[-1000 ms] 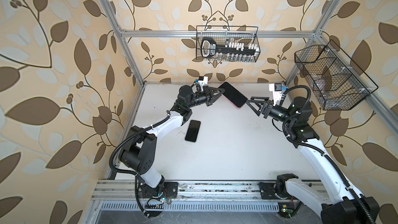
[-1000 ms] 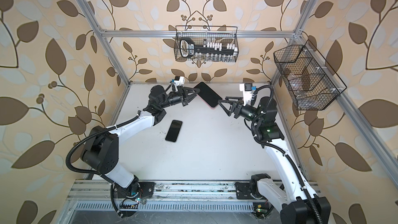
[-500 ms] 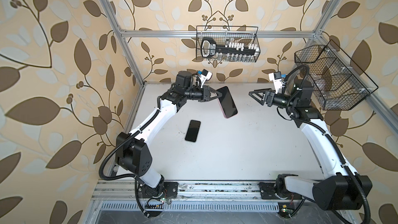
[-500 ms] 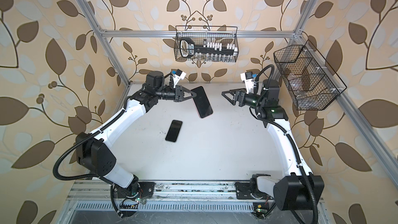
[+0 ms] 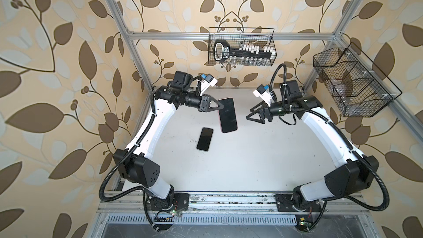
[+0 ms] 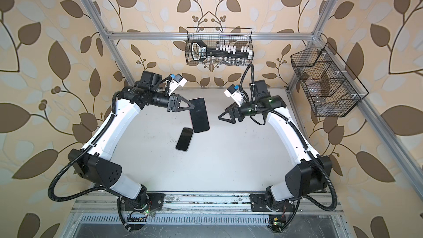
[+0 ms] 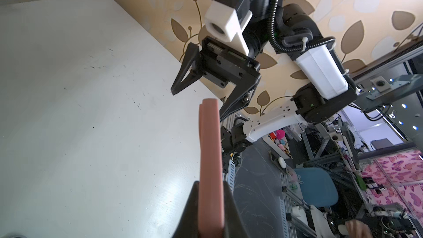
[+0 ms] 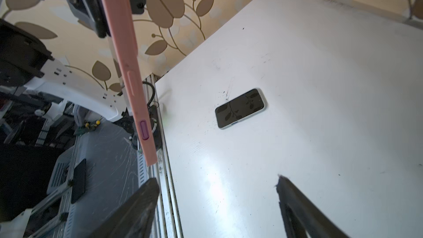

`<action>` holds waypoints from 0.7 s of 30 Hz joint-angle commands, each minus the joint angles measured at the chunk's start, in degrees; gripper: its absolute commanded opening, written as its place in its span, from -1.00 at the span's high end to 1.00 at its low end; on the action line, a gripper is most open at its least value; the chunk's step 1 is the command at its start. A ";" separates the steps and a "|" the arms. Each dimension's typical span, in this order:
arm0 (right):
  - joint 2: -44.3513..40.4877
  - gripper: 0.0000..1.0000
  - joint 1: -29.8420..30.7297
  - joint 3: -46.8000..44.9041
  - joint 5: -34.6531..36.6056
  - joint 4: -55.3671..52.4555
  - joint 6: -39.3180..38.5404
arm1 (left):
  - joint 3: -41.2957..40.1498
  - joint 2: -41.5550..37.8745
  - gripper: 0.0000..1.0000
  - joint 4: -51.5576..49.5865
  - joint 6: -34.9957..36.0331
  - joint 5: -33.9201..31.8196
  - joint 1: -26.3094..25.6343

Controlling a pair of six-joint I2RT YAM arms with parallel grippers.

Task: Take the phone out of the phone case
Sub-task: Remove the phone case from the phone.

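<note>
Break-up at the far end of the worktop point(image 5: 251, 156)! Seeing the right pincer point(image 5: 250, 114) drawn well clear of the pink phone case point(image 5: 227, 115), jaws spread with nothing between them, after crowding the case's end a second ago. On the left pincer point(image 5: 219, 108): clamped shut on the case near its upper end, and swung round since then, so as to dangle it over the worktop. Down below, flat and screen-up, near the hanging case but apart from it: another phone point(image 5: 204, 138), same spot as before. Reads as extraction not yet done, with a phone still in the shell. Judging the case still filled, though can't confirm from the edge-on wrist views.

Now the wire baskets. In the back-rail basket point(image 5: 242, 28): a black-handled tool and rows of small white pieces. In the side basket point(image 5: 357, 111): divided compartments, maybe something clear, too faint to call.
</note>
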 commanded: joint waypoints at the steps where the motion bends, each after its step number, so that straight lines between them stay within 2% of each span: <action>1: 0.60 -0.63 3.01 2.41 1.78 -5.96 -6.59 | 5.69 1.67 1.00 -11.25 13.39 6.01 0.55; 6: 1.54 -0.60 6.95 2.34 2.78 -6.64 -7.84 | 10.58 6.26 1.00 -22.31 22.55 3.14 0.55; 10: 1.63 -0.58 8.74 1.59 4.73 -6.51 -8.01 | 11.00 8.58 1.00 -24.77 25.82 2.10 0.55; 14: 1.78 -0.56 9.93 0.67 5.42 -5.93 -8.18 | 10.32 8.01 1.00 -24.09 26.62 1.32 0.46; 16: 2.00 -0.54 10.86 0.48 5.98 -5.49 -8.33 | 9.04 6.93 1.00 -21.04 24.82 0.75 0.46; 21: 3.81 -0.49 12.50 0.78 7.44 -5.85 -8.91 | 8.82 6.68 1.00 -19.96 23.94 2.20 0.29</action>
